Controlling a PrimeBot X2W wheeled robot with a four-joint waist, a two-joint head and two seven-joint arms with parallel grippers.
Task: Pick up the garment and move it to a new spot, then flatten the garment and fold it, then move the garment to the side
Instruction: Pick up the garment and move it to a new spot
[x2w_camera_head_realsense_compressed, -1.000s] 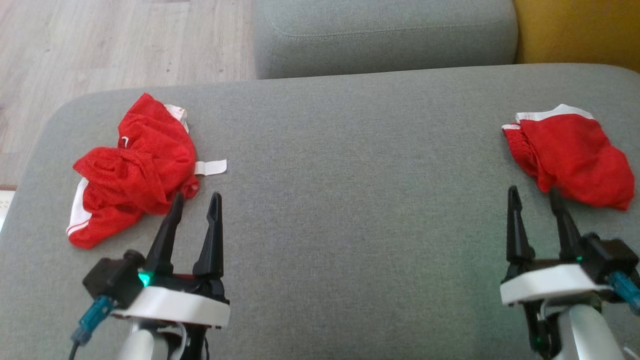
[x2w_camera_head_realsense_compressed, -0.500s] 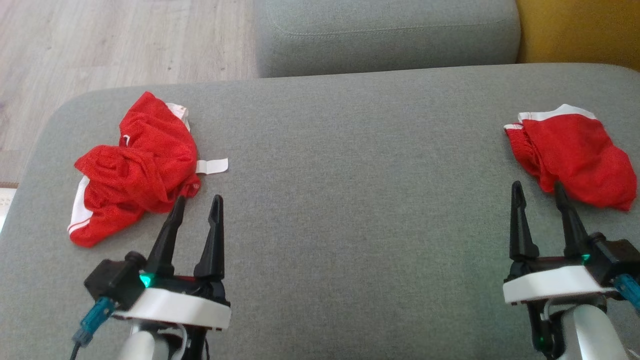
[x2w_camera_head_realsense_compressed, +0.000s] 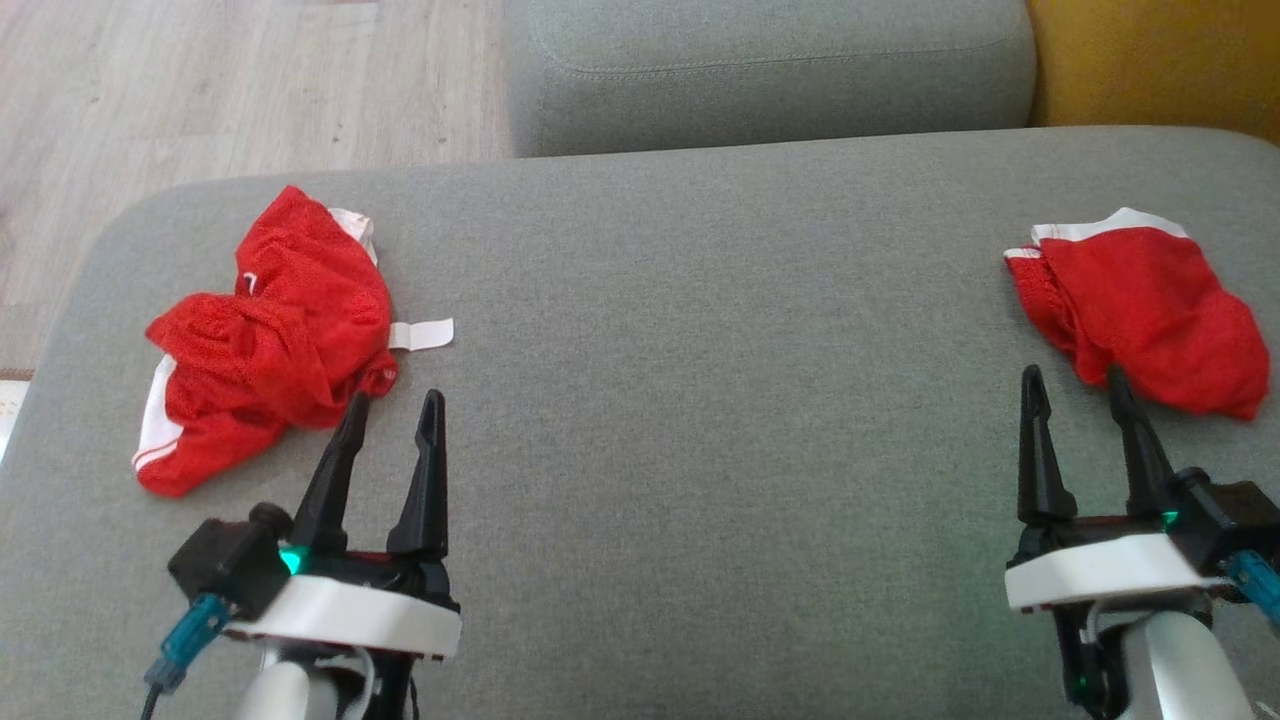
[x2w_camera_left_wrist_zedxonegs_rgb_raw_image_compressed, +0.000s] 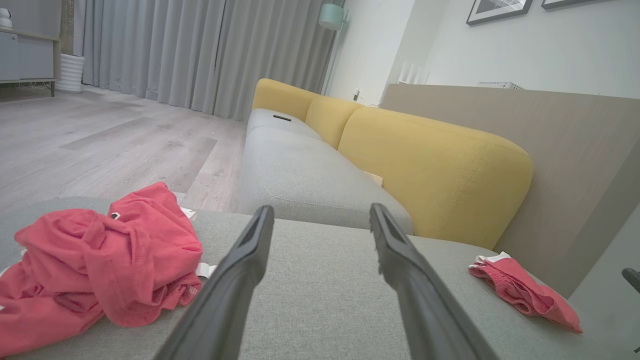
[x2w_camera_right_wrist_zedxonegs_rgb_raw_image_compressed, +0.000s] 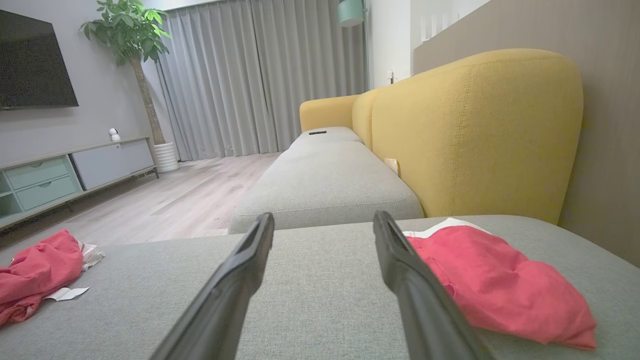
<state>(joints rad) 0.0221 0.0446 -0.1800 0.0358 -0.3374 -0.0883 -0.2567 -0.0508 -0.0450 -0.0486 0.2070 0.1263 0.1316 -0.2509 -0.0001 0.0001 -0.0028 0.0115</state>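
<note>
**Operator:** Where do things stand?

**Spotter:** Your left tool is released, fingers spread and empty. Its tips are at the near edge of the crumpled red garment, which lies at the left end of the grey sofa cushion. I cannot tell whether they touch it. Your right tool is spread and empty too, its tips just short of the folded red garment at the right end. Nothing is lifted yet, so I judge you are at the very first step.

**Operator:** What can go wrong?

**Spotter:** Three things, I think. The heap sits near the cushion's rounded left edge, with the wooden floor beyond. If you drag it outward instead of lifting, it may slide off. If you pinch only the top fold, you may raise one layer while the rest trails and twists, which makes flattening harder. If you press the fingers down too far, you may catch the cushion's cover along with the cloth.

**Operator:** And the cloth itself?

**Spotter:** It is thin red mesh, loosely bunched, with deep creases running across it. White stripes show along its lower left edge, and there is white trim at the far end. A white label lies flat on the cushion on the side toward the middle. It may be sports shorts, but bunched like this I cannot tell. It looks light and limp, so expect it to droop from whatever point you take.
</note>
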